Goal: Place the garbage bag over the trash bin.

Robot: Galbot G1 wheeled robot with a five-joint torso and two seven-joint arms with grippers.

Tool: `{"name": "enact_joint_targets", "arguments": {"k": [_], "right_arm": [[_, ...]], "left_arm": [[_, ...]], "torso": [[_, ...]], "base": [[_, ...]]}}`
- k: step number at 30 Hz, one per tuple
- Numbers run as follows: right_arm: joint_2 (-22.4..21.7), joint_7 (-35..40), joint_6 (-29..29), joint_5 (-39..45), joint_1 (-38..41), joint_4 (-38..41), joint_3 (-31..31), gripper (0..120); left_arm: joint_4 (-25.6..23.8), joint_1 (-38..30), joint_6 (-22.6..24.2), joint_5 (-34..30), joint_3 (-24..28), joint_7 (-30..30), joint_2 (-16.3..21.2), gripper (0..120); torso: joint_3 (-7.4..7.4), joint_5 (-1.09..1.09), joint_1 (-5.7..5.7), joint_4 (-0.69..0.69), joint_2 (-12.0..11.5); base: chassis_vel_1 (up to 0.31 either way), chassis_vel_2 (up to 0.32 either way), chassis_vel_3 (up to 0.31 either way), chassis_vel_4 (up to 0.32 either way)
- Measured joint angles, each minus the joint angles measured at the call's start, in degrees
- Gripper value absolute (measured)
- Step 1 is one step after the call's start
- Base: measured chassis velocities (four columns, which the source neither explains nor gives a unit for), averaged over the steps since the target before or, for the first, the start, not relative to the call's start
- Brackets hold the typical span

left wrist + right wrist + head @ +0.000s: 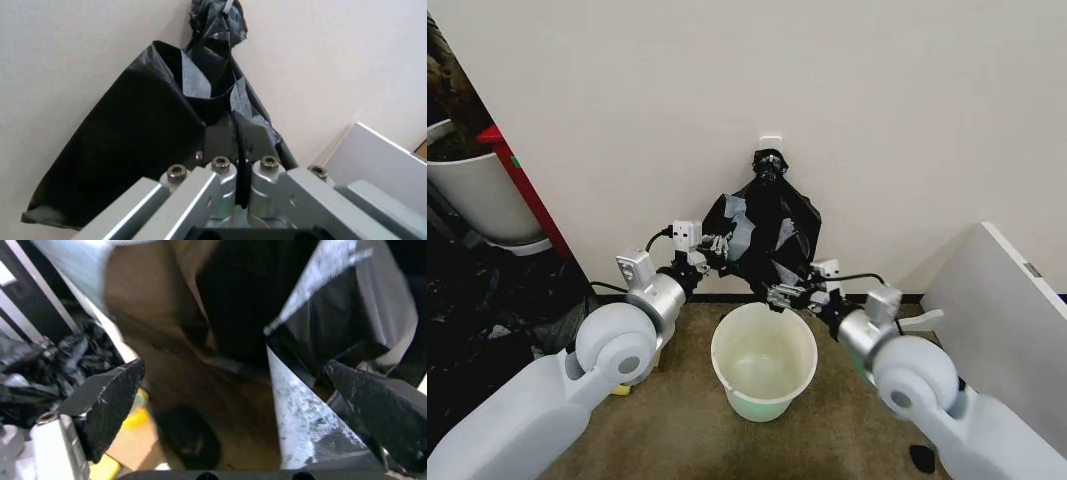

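Here, the left gripper [720,243] is pinching the garbage bag [767,235] between fingers [220,187] pressed together on a fold at the bag's left edge, while the bag is hanging against the wall [877,110] beyond it. The right gripper [775,295] is reaching in at the bag's lower edge with its fingers [107,405] spread apart; black plastic seems to be lying against one finger, though contact is hard to judge. Just below and between both grippers, the trash bin [764,361] is standing upright on the floor [687,420], mouth uncovered. Farther off, left of the left gripper, a white plant pot [477,195] is sitting.
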Motion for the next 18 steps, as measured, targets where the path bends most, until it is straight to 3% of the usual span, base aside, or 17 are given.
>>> {"name": "enact_joint_targets", "arguments": {"k": [11, 18], "right_arm": [[-0.3, 0.7, -0.4, -4.9, 7.9, -5.5, -6.4, 94], [-1.4, 1.2, -2.9, -6.9, 9.2, -5.7, -7.7, 85]], "left_arm": [[-0.7, 1.5, -0.4, 1.5, -0.5, 1.2, 0.6, 0], [-1.9, 3.4, -0.4, 1.8, -1.7, 1.3, 0.6, 0]], "torso": [[0.0, 0.02, 0.0, 0.01, 0.0], [0.0, 0.01, -0.01, 0.0, 0.0]], "base": [[0.0, 0.0, 0.0, 0.0], [0.0, 0.0, 0.0, 0.0]]}}
